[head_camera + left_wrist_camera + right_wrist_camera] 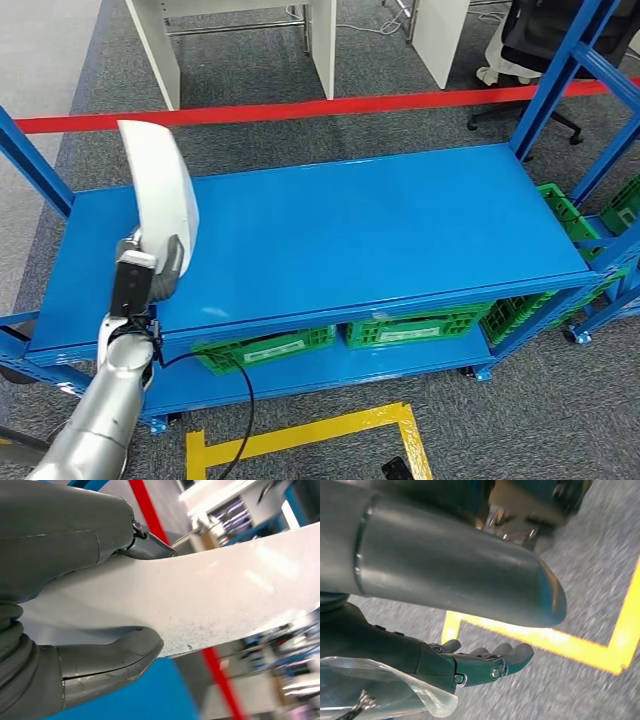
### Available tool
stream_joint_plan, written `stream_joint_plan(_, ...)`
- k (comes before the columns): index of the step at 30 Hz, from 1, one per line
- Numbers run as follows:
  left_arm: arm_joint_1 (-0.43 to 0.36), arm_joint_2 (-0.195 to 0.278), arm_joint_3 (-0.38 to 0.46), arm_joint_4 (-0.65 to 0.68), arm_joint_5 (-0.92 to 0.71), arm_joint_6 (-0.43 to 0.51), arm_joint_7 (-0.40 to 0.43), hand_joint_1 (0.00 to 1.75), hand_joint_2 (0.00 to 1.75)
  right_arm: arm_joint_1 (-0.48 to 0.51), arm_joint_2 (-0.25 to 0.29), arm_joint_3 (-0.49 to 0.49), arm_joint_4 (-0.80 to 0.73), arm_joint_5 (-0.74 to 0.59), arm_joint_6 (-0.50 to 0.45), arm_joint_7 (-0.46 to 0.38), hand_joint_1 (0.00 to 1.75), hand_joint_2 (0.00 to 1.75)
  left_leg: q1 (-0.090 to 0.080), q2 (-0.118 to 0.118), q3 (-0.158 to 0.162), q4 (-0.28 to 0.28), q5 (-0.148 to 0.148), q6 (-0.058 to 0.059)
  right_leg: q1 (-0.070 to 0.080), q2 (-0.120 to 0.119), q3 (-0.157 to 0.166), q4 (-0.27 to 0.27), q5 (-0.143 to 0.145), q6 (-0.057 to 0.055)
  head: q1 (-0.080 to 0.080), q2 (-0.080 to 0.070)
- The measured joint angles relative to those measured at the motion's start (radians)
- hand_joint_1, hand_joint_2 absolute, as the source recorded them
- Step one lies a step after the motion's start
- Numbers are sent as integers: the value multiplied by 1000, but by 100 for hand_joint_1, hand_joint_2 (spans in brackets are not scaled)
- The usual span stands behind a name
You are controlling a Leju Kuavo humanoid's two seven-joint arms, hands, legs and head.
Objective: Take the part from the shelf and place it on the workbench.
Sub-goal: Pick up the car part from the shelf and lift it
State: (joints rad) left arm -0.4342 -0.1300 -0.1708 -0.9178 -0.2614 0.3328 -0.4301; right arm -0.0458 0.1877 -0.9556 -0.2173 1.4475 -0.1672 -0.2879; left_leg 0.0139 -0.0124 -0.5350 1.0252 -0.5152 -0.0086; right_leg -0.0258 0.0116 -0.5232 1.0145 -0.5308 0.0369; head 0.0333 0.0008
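The blue shelf (362, 235) stretches wide in front of the robot, green crates (264, 350) tucked on its lower tier. Above its near-left end the white curved part (160, 190) stands raised, its lower end clamped in the left robot hand (155, 272); it looks light, stiff and smooth enough to slip, so gripping across an end seems wise. The right robot hand (486, 662) hangs over the floor, fingers loosely apart, holding nothing.

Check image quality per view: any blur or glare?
Head view: sharp, soft sheen on the blue shelf. Left wrist view: white part crisp with bright glare patches, background blurred. Right wrist view: floor and yellow tape smeared, right hand fairly sharp.
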Motion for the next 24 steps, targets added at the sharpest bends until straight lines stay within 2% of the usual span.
stream_joint_plan(4,78,-1,-7,-171,68,35,-52,175,175,4,-7,-21,1,-39,81,-61,0,0,0,0,0,0,0,0,0,0,0,0,0,0,0,0)
stream_joint_plan(9,173,8,-35,-374,54,105,-98,175,175,13,-13,-47,1,-71,140,-86,0,0,0,0,0,0,0,0,0,0,0,0,0,0,0,0)
stream_joint_plan(15,255,28,-50,-532,22,165,-135,175,175,17,-15,-72,1,-96,164,-93,0,0,0,0,0,0,0,0,0,0,0,0,0,0,0,0)
stream_joint_plan(21,387,91,-52,-735,-14,196,-163,175,175,26,-15,-94,1,-113,155,-116,0,0,0,0,0,-1,0,0,0,0,0,0,-1,0,0,0)
stream_joint_plan(24,448,110,-42,-809,-5,186,-182,175,175,28,-15,-102,0,-119,145,-127,0,0,-2,0,-1,4,-4,5,-3,-1,1,-2,-1,2,0,0)
